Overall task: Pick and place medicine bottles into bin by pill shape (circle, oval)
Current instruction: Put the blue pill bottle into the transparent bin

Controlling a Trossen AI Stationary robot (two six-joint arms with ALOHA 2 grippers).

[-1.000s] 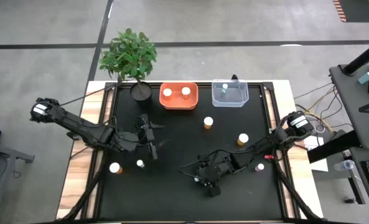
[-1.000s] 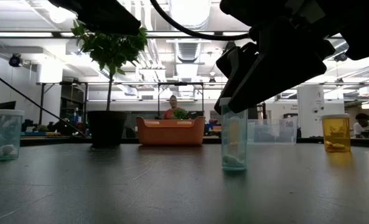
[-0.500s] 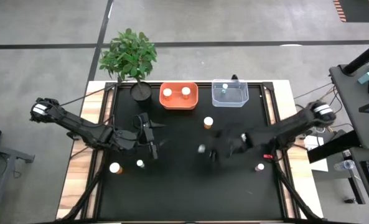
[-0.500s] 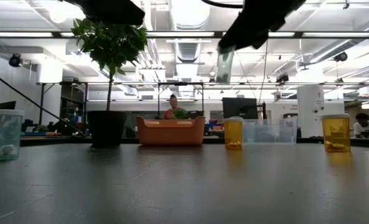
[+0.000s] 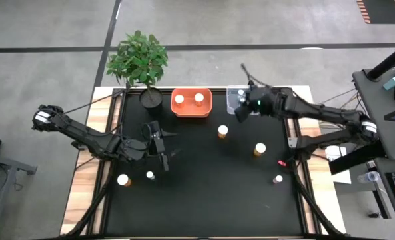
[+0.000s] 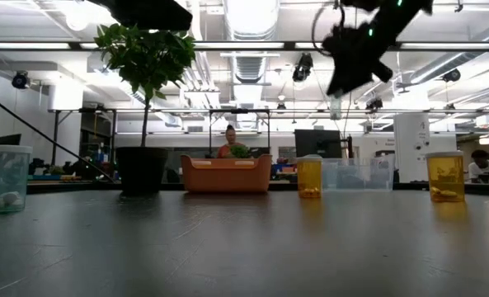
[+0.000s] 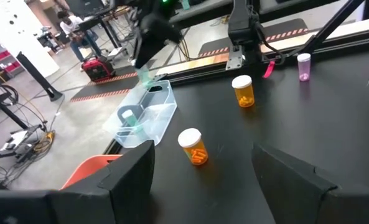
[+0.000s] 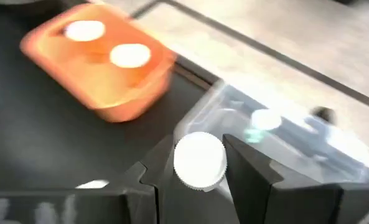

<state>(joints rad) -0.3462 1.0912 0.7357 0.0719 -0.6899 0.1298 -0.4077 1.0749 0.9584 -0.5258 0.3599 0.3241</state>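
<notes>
Loose bottles: five on the black table (image 5: pixel 197 193) — lower left two, centre two, lower right one white-capped.
Left gripper (image 5: pixel 162 143): centre left, fingers spread, unchanged.
Orange bin (image 5: pixel 191 103): two bottles.
Clear bin (image 5: pixel 246 100): one bottle.
Right gripper (image 5: pixel 240 111): pinches white-capped bottle (image 8: pixel 200 160), moved from lower centre to above the clear bin.

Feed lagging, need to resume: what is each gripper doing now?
Left gripper: open, empty.
Right gripper: shut on small clear bottle, above clear bin.
</notes>
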